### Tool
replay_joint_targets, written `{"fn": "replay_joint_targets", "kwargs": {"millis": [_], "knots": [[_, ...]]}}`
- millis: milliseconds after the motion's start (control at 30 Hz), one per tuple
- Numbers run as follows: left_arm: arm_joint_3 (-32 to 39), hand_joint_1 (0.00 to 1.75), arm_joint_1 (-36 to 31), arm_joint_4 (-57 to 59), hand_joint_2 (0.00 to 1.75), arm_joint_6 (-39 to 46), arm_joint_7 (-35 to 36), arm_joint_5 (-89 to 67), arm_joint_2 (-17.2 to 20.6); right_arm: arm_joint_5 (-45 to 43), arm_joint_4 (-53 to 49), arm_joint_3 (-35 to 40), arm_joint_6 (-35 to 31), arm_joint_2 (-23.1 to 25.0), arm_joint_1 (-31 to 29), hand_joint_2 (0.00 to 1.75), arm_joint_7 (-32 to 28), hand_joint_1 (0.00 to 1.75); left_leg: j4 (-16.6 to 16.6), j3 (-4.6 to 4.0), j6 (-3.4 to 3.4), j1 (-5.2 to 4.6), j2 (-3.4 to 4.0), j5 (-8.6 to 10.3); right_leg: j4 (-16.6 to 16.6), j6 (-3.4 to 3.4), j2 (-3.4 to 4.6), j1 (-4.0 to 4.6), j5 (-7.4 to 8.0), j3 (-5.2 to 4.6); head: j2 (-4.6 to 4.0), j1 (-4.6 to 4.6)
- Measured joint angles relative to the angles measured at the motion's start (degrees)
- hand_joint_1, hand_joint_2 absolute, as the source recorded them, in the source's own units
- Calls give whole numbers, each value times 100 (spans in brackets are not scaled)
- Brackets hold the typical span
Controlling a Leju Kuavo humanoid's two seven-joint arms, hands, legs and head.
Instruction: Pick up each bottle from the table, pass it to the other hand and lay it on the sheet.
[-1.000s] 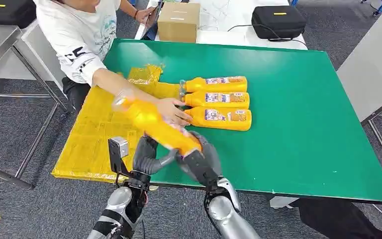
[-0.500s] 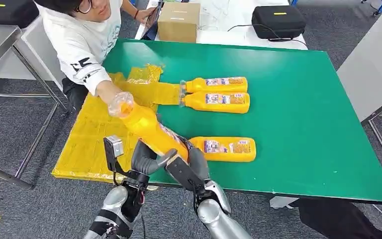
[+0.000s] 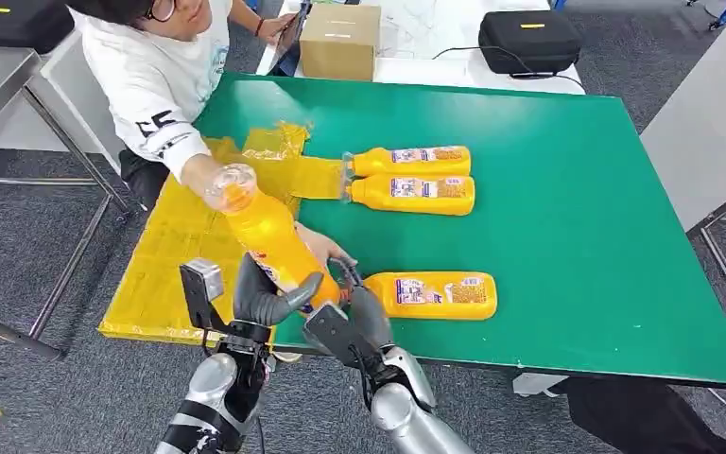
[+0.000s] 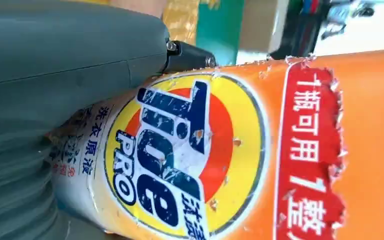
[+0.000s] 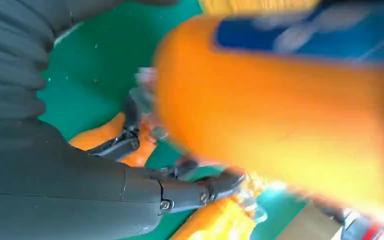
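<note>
An orange detergent bottle (image 3: 267,241) stands tilted above the table's near edge, clear cap (image 3: 231,180) up and toward the person. My left hand (image 3: 265,293) grips its lower body; the left wrist view shows the label (image 4: 180,155) pressed against the hand (image 4: 55,75). My right hand (image 3: 352,320) sits just right of the bottle's base, fingers spread, and in the right wrist view the blurred bottle (image 5: 280,100) passes apart from the hand (image 5: 80,190). The yellow sheet (image 3: 175,255) lies at the table's left. A third bottle (image 3: 440,294) lies near the front edge.
Two more bottles (image 3: 406,161) (image 3: 413,194) lie side by side mid-table, caps toward the sheet. A person leans in at the far left, one hand (image 3: 323,248) just behind the held bottle. A cardboard box (image 3: 340,40) and a black case (image 3: 529,40) sit beyond the green table (image 3: 577,236).
The bottle has swung more upright and leftward into my left hand, and my right hand has let go. The person slid one bottle from the row to the front edge.
</note>
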Motion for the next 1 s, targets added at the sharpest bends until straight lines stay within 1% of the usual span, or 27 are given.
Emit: {"fn": "replay_joint_targets", "kwargs": {"millis": [367,567,633,667,700,733,900,1000], "knots": [[77,175,24,-193,175,339,-41,-129,4,-271,-140,-255,-53,-7,-1,175,-32,0,0,0,0,0,1,0,0,0,1,0,1,0,0,0],[79,175,23,-193,175,356,-41,-144,4,-275,-146,-262,-53,-7,-1,175,-35,0,0,0,0,0,1,0,0,0,1,0,1,0,0,0],[94,175,13,-193,175,557,-61,-370,28,-332,-231,-332,-74,-22,-1,175,-65,0,0,0,0,0,1,0,0,0,0,0,1,0,0,0],[96,175,-36,-171,175,880,-61,-852,92,-398,-350,-391,-105,-37,11,175,-127,0,0,0,0,0,2,1,0,0,1,0,1,-1,0,0],[101,175,-170,-77,175,1222,-61,-1443,241,-472,-595,-488,-145,-70,21,175,-164,0,0,1,0,0,2,1,1,0,1,0,1,-1,0,0],[103,175,-402,175,175,1673,131,-2485,433,-726,-934,-623,-219,-94,98,175,-328,0,0,1,0,0,1,3,1,0,0,0,1,-1,0,0],[269,175,-927,925,175,2105,501,-3841,835,-1185,-1747,-872,-228,-144,261,175,-557,0,0,2,-1,0,2,4,2,0,2,0,3,-1,0,0],[356,175,-1152,1315,175,2155,579,-4070,1010,-1233,-2100,-953,-234,-166,314,175,-603,0,0,3,-1,0,5,4,3,-1,2,0,3,-2,0,0]]}}
